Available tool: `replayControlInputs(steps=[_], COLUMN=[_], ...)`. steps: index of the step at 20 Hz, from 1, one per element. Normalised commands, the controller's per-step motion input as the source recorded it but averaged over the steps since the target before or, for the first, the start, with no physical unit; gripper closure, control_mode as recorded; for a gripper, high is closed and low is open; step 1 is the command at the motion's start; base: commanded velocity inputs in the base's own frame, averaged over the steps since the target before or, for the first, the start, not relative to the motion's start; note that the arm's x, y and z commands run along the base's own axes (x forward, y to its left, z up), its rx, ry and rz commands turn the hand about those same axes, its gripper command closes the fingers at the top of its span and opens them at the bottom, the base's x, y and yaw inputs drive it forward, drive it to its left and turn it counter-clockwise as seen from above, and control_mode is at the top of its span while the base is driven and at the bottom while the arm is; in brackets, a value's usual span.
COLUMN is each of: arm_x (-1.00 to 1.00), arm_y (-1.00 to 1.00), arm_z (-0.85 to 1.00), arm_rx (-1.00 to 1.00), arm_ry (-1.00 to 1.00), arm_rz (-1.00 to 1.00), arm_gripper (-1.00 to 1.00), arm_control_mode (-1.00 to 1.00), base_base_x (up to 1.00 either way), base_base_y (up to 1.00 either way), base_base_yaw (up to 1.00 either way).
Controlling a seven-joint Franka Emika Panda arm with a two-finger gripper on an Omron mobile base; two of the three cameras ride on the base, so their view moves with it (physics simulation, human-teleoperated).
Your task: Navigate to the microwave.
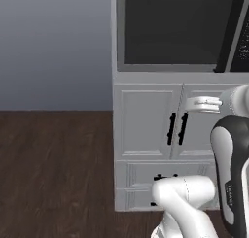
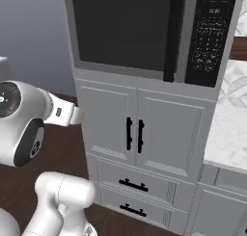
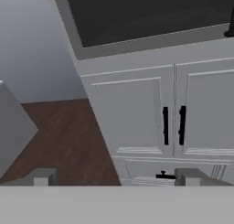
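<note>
The microwave (image 2: 144,35) is sitting built into the top of a grey cabinet (image 2: 140,134), straight ahead of the base. The right base view is showing its black keypad strip, writing too small to read, and a pale countertop (image 2: 226,129) alongside. Dark wood floor (image 1: 53,169) is spreading leftward below a grey wall (image 1: 53,47). The gripper (image 3: 116,177) is hanging spread, holding nothing.

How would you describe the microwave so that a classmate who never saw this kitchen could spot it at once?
Find the tall grey cabinet tower standing on the dark wood floor. The microwave is built into its top, above the double doors with black handles. Its wide near-black window and black keypad strip set it apart from the plain panelled doors and drawers.
</note>
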Motion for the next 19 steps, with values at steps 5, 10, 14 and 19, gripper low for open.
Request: replayControlInputs(steps=[5,10,14,19], arm_x=[0.00,0.00,0.00,0.00], arm_y=[0.00,0.00,0.00,0.00], arm_z=[0.00,0.00,0.00,0.00], arm_rx=[0.00,0.00,0.00,0.00], arm_ry=[0.00,0.00,0.00,0.00], arm_rz=[0.00,0.00,0.00,0.00], arm_gripper=[-1.00,-1.00,-1.00,-1.00], arm_control_mode=[1.00,1.00,1.00,1.00], base_base_x=[1.00,1.00,1.00,1.00], base_base_y=[-0.08,-0.17,0.00,0.00], base_base_yaw=[-0.34,-0.34,-0.37,-0.38])
